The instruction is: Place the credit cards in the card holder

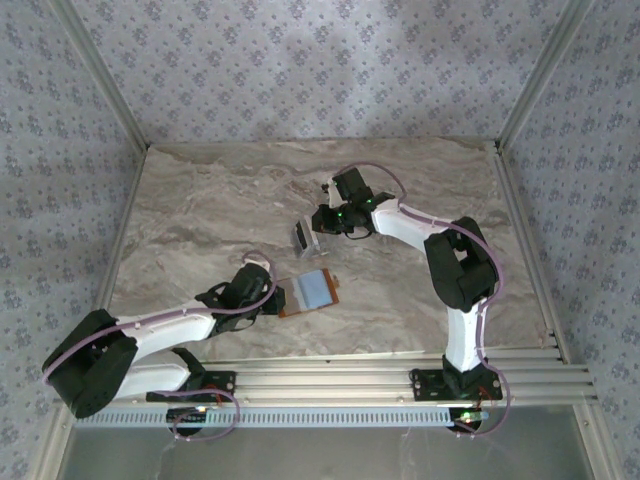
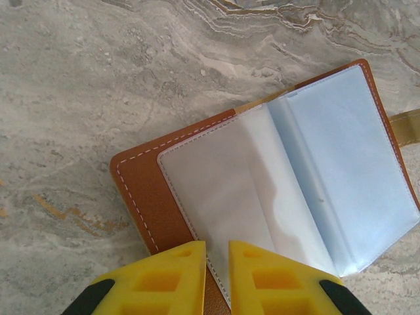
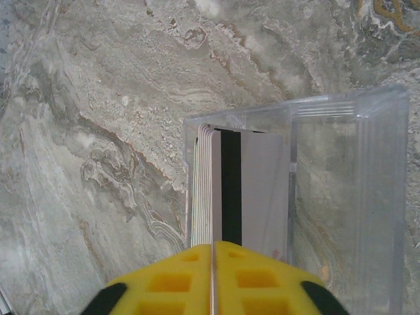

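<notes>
Marbled surface [image 1: 200, 210]: cards [image 3: 210, 184], likely stiff and slick, stand edgewise in a clear box [image 3: 348, 197] under the right end effector [image 3: 213, 252], pressed together; pinch one across its faces. Left end effector [image 2: 216, 252] is over edge of open holder [image 2: 141, 190]

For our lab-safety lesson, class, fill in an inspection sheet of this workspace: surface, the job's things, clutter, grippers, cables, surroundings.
surface: grey-brown marbled tabletop.
job's things: small brown leather folding wallet lies open, pale blue-grey sleeves up; thin pale grey cards stand on edge in a clear plastic box, apart from it.
clutter: nothing seen.
grippers: left gripper part open over the wallet's edge; right gripper shut over the card stack, a pinched card cannot be confirmed.
cables: lilac cables run along both arms.
surroundings: patterned blue-grey walls; aluminium rails at the near edge.
</notes>
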